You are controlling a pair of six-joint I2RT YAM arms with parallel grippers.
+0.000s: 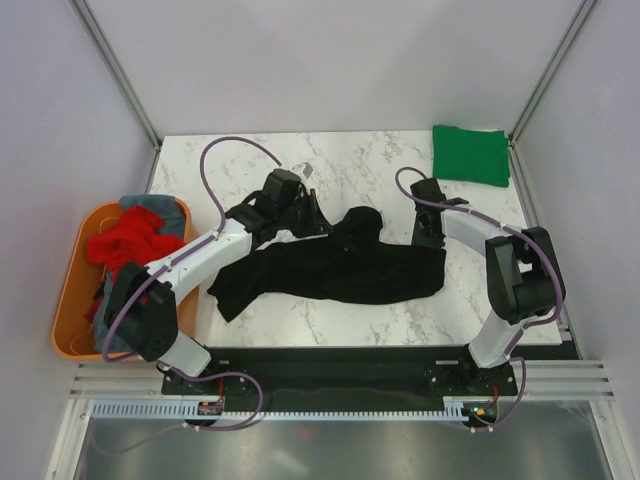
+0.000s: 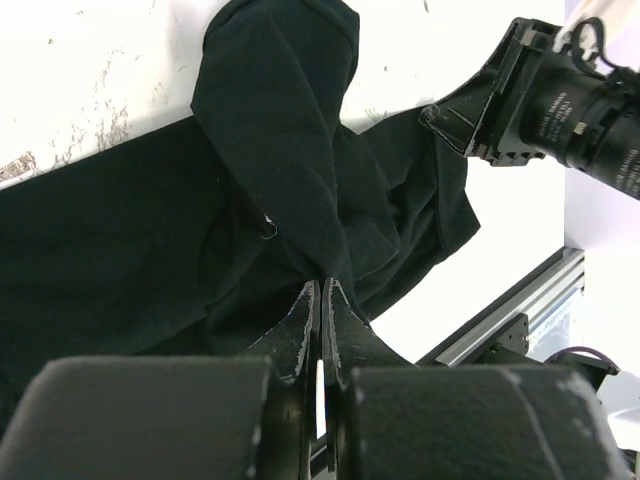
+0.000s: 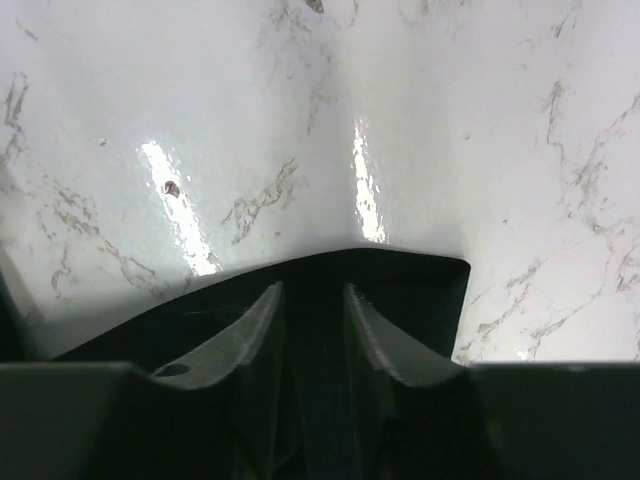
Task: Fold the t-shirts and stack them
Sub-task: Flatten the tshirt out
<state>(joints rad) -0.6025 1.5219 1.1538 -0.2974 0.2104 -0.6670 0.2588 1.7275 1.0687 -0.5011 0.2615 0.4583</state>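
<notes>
The black t-shirt [image 1: 340, 272] lies crumpled across the middle of the table. My left gripper [image 1: 322, 222] is shut on a raised fold of it near its back edge; in the left wrist view the jaws [image 2: 322, 284] are pinched together on the black cloth [image 2: 280, 130]. My right gripper [image 1: 430, 238] is at the shirt's right back corner. In the right wrist view its jaws [image 3: 312, 290] stand apart over that corner [image 3: 420, 290]. The green t-shirt [image 1: 470, 155] lies folded at the back right. The red t-shirt [image 1: 128, 240] and grey cloth [image 1: 135, 203] lie in the tub.
An orange plastic tub [image 1: 72, 300] stands off the table's left edge. Bare marble [image 1: 230, 170] lies behind the black shirt, and a strip [image 1: 400, 320] lies in front of it. Frame posts rise at the two back corners. My right gripper body shows in the left wrist view [image 2: 560, 100].
</notes>
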